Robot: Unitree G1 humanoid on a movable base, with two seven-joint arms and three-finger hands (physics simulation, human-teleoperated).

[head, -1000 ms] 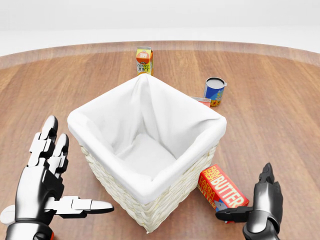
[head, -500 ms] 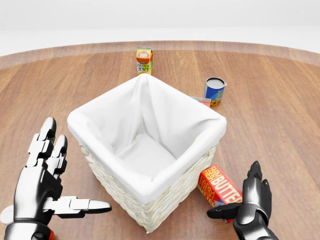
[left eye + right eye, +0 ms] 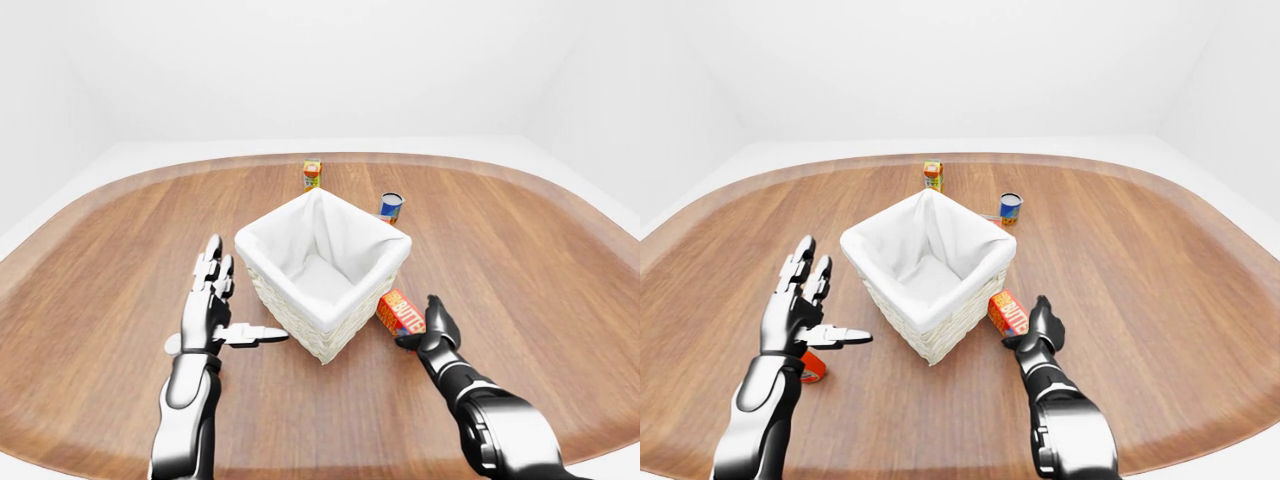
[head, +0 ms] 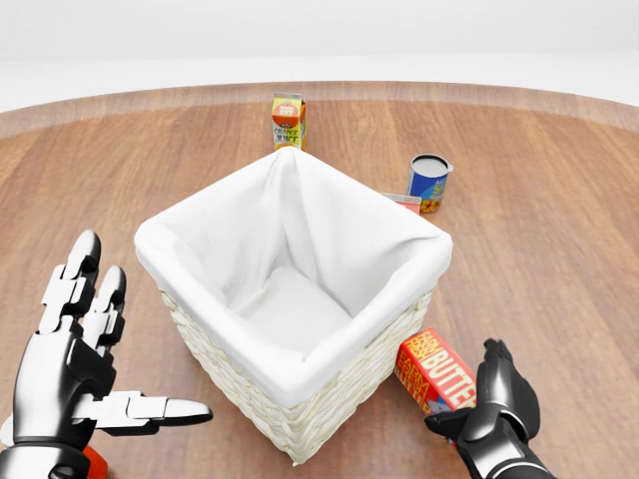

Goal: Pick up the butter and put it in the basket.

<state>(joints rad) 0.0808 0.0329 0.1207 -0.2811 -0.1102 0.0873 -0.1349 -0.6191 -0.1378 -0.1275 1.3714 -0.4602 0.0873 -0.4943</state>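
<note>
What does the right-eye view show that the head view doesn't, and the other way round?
Only the right-eye view shows the white room walls, the table's whole oval edge and both forearms. The head view shows the box's label larger. Both show the lined basket, the juice carton, the can, the open left hand and the right hand beside the butter.

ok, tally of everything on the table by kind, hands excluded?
Basket: 1
Butter box: 1
Orange juice carton: 1
Blue can: 1
Small red-edged item, mostly hidden past the basket's right corner: 1
Orange-red item under the left hand, kind unclear: 1
Total: 6
</note>
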